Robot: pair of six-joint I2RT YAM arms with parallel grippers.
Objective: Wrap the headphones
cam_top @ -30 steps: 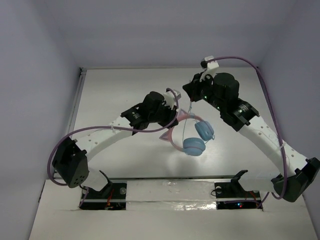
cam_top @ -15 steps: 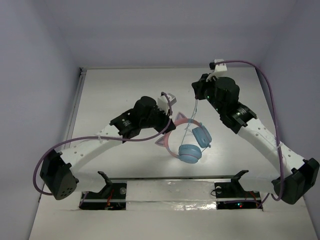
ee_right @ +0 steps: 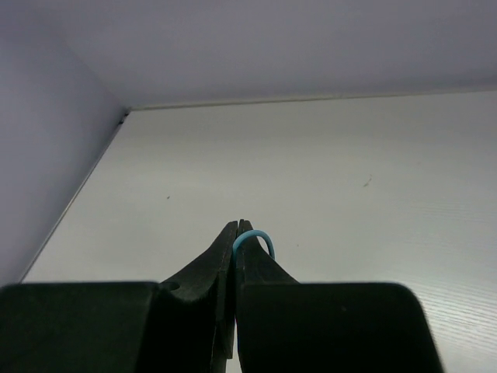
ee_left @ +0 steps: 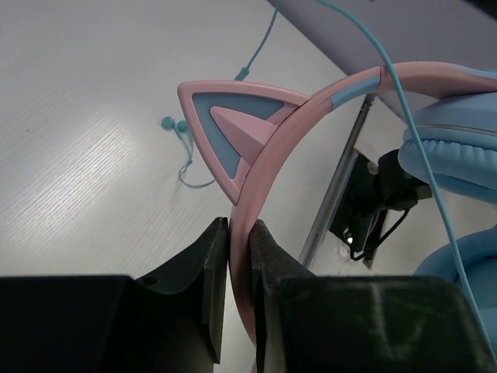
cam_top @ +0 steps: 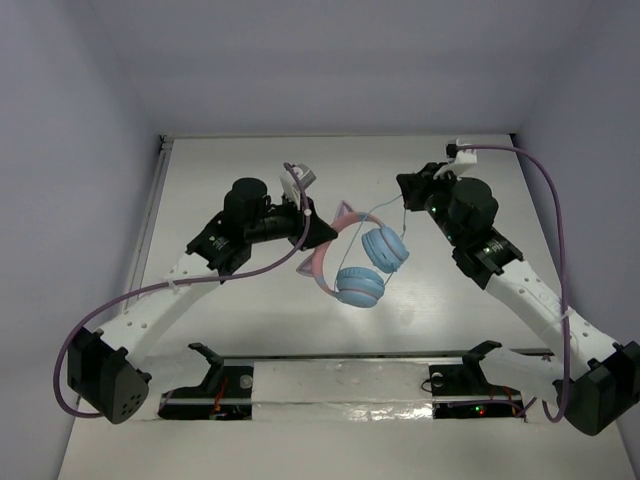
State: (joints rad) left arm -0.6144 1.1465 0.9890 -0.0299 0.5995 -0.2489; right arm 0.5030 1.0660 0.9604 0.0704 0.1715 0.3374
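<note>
The headphones (cam_top: 360, 268) hang above the middle of the table, with two light blue ear cups and a pink cat-ear headband (cam_top: 322, 262). My left gripper (cam_top: 316, 236) is shut on the headband (ee_left: 272, 148), just below a cat ear (ee_left: 233, 124). The ear cups (ee_left: 458, 155) show at the right of the left wrist view. The thin blue cable (cam_top: 390, 208) runs from the headphones up to my right gripper (cam_top: 407, 192). That gripper (ee_right: 238, 227) is shut on a loop of cable (ee_right: 260, 237). Another stretch of cable (ee_left: 182, 148) lies on the table.
The white table (cam_top: 250, 170) is walled at the back, left and right. A metal rail with both arm bases (cam_top: 340, 385) runs along the near edge. The left arm's purple hose (cam_top: 150, 290) sags over the left part of the table.
My left gripper has carried the headphones left and slightly back. My right gripper has moved right with the cable, which now stretches between them.
</note>
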